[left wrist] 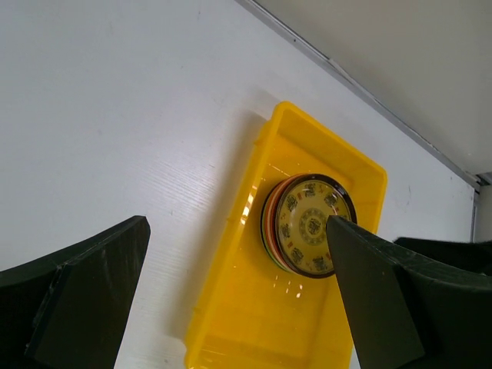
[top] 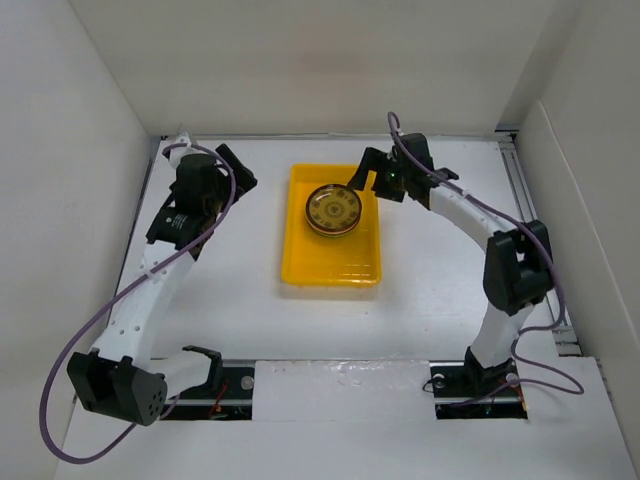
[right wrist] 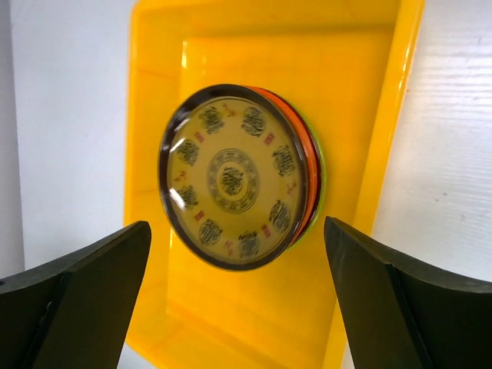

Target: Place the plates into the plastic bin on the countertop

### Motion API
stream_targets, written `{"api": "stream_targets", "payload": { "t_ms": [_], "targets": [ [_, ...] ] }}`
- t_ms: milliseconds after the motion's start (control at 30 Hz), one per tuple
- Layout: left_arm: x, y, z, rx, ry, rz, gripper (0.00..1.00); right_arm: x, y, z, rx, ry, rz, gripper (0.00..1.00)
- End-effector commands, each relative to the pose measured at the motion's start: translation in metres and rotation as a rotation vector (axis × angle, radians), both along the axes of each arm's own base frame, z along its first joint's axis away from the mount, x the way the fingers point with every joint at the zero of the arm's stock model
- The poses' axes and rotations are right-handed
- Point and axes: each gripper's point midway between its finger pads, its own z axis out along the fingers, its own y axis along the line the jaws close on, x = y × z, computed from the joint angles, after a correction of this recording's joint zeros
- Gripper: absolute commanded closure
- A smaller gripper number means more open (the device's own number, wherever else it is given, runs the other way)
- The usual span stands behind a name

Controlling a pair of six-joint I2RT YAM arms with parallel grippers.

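Observation:
The yellow plastic bin (top: pixel 298 262) lies on the white countertop (top: pixel 430 290) in the middle. A stack of plates (top: pixel 335 209) sits in its far half, a dark gold-patterned plate on top, orange and lime green rims below. The stack also shows in the left wrist view (left wrist: pixel 309 224) and the right wrist view (right wrist: pixel 234 175). My right gripper (top: pixel 362 176) is open and empty, above the bin's far half. My left gripper (top: pixel 238 172) is open and empty, left of the bin. The bin also shows in the wrist views (left wrist: pixel 254 307) (right wrist: pixel 254 307).
White walls enclose the countertop on the left, back and right. A rail (top: pixel 520 190) runs along the right edge. The arm bases (top: pixel 330 385) stand at the near edge.

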Motion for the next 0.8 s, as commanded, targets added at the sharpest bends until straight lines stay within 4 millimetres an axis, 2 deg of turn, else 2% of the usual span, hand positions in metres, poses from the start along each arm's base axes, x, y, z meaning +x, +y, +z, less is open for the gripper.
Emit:
{"api": "stream_targets", "payload": {
  "t_ms": [0, 33, 67, 100, 133, 167, 200, 267, 300, 333, 400, 433, 467, 500, 533, 567, 667, 767],
  "targets": [
    [-0.006, 0.019, 0.037, 0.074, -0.069, 0.052, 0.0, -0.007, -0.012, 0.093, -0.049, -0.227, -0.015, 0.0],
    [-0.007, 0.022, 0.039, 0.081, -0.066, 0.063, 0.0, -0.009, -0.02, 0.1, -0.086, -0.239, -0.035, 0.0],
    [-0.011, 0.025, 0.05, 0.091, -0.085, 0.072, 0.0, -0.018, -0.032, 0.102, -0.134, -0.214, -0.055, 0.0],
    [-0.017, 0.032, 0.056, 0.114, -0.091, 0.087, 0.0, -0.03, -0.04, 0.127, -0.163, -0.271, -0.069, 0.0],
    [-0.02, 0.035, 0.06, 0.123, -0.104, 0.095, 0.0, -0.034, -0.057, 0.134, -0.224, -0.299, -0.141, 0.0],
    [-0.026, 0.039, 0.063, 0.136, -0.108, 0.105, 0.0, -0.048, -0.062, 0.133, -0.255, -0.302, -0.15, 0.0],
    [-0.034, 0.044, 0.074, 0.14, -0.144, 0.113, 0.0, -0.068, -0.073, 0.163, -0.26, -0.375, -0.166, 0.0],
    [-0.046, 0.055, 0.082, 0.184, -0.154, 0.141, 0.0, -0.091, -0.091, 0.182, -0.295, -0.422, -0.24, 0.0],
    [-0.056, 0.06, 0.092, 0.19, -0.177, 0.155, 0.0, -0.107, -0.098, 0.181, -0.317, -0.415, -0.248, 0.0],
    [-0.063, 0.065, 0.096, 0.206, -0.179, 0.166, 0.0, -0.132, -0.11, 0.206, -0.296, -0.477, -0.259, 0.0],
    [-0.075, 0.075, 0.098, 0.235, -0.185, 0.189, 0.0, -0.162, -0.116, 0.216, -0.286, -0.507, -0.234, 0.0],
    [-0.09, 0.08, 0.105, 0.242, -0.213, 0.197, 0.0, -0.185, -0.126, 0.23, -0.255, -0.554, -0.231, 0.0],
    [-0.096, 0.084, 0.107, 0.239, -0.228, 0.208, 0.0, -0.196, -0.133, 0.236, -0.245, -0.572, -0.241, 0.0],
    [-0.102, 0.085, 0.104, 0.249, -0.232, 0.205, 0.0, -0.209, -0.138, 0.234, -0.249, -0.564, -0.226, 0.0],
    [-0.117, 0.089, 0.11, 0.236, -0.267, 0.211, 0.0, -0.218, -0.145, 0.237, -0.243, -0.571, -0.228, 0.0],
    [-0.123, 0.091, 0.111, 0.231, -0.282, 0.214, 0.0, -0.233, -0.155, 0.244, -0.22, -0.598, -0.238, 0.0],
    [-0.14, 0.095, 0.104, 0.213, -0.308, 0.22, 0.0, -0.259, -0.176, 0.246, -0.211, -0.613, -0.252, 0.0],
    [-0.148, 0.1, 0.094, 0.197, -0.302, 0.249, 0.0, -0.275, -0.187, 0.245, -0.208, -0.616, -0.253, 0.0]
  ]
}}
